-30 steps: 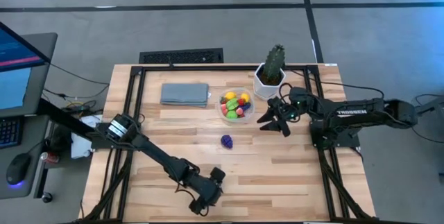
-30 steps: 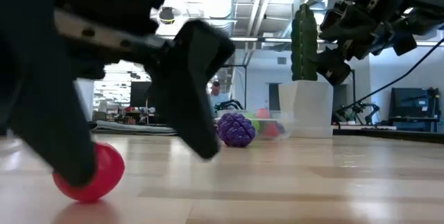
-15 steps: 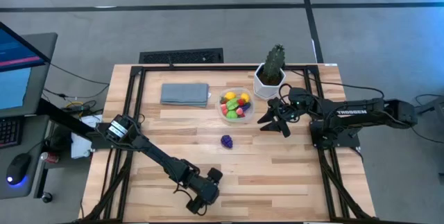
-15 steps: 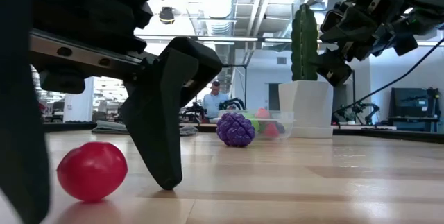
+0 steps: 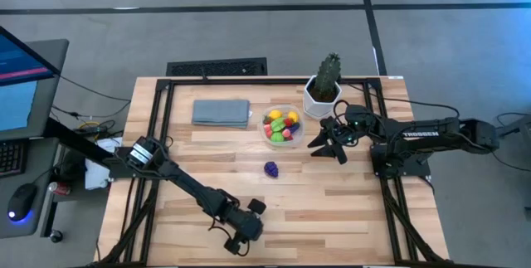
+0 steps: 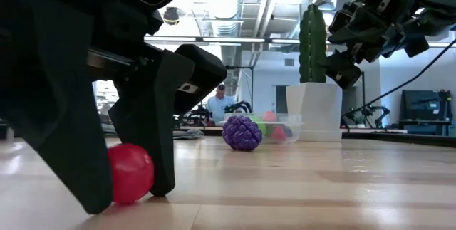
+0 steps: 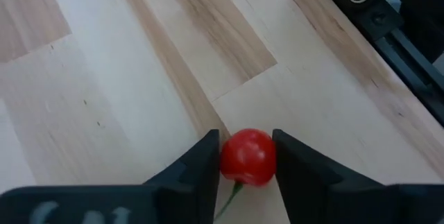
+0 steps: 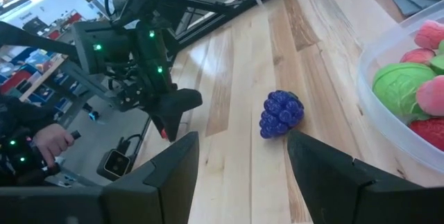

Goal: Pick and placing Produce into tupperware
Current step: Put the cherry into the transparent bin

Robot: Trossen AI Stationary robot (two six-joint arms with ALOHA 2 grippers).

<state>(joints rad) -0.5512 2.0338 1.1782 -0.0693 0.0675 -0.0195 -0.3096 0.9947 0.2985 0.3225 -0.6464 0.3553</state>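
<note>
Here the left gripper (image 7: 247,156) has its fingers (image 7: 201,161) closed on a red fruit (image 7: 248,157) that sits between them on the desk (image 5: 348,210). The right gripper (image 5: 329,141) hangs with fingers open beside the clear tub (image 5: 270,137), a purple grape bunch (image 8: 281,113) lying ahead of them.

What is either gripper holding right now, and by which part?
The left gripper is shut on the small round red toy fruit, pinched across its sides. The right gripper is open, holding nothing.
</note>
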